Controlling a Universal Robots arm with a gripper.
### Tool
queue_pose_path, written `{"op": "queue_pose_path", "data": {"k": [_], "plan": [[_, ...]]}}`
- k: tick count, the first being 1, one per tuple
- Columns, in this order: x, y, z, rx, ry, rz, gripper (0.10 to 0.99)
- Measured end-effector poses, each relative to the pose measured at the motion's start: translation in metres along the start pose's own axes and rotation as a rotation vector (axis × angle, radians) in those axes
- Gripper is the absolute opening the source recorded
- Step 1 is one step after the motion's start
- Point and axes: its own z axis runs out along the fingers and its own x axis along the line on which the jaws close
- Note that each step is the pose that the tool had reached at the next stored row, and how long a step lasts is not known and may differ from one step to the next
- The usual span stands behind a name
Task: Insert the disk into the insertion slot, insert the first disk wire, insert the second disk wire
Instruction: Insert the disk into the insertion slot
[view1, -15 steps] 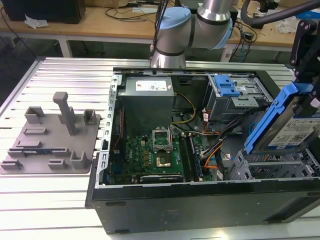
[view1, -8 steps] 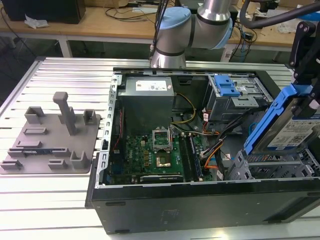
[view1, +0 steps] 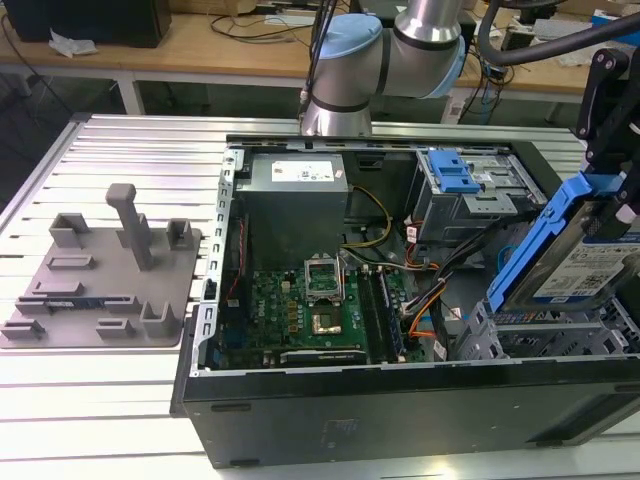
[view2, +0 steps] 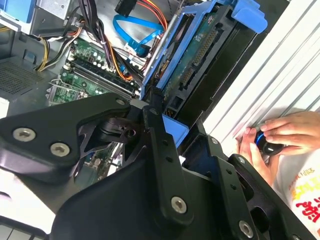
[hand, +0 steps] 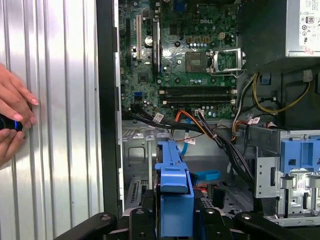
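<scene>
My gripper (view1: 618, 195) is shut on the disk (view1: 580, 265), a silver drive with a white label in a blue frame. The disk hangs tilted over the case's corner at the exterior view's right. Just below it lies the insertion slot (view1: 520, 345), a low grey metal cage. In the second wrist view the black fingers (view2: 150, 125) clamp the blue frame, and the disk's green underside (view2: 195, 55) faces the camera. In the first wrist view the disk (hand: 175, 195) is edge-on above the slot (hand: 140, 170). A blue cable (hand: 206, 175) and orange-and-black wires (view1: 430, 300) lie loose beside the slot.
A taller grey cage with a blue latch (view1: 458, 180) stands behind the slot. The motherboard (view1: 320, 310) and power supply (view1: 295, 195) fill the rest of the case. A grey fixture plate (view1: 95, 280) lies on the table. A person's hands (view2: 272, 140) hold a small device beside the case.
</scene>
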Motion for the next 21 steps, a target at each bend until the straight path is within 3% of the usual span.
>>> {"op": "queue_pose_path", "data": {"k": [15,21], "plan": [[0.0013,0.0003,0.0126,0.0,-0.0001,0.001,0.369],[0.0017,0.0007,0.0211,0.0,0.0,0.001,0.369]]}}
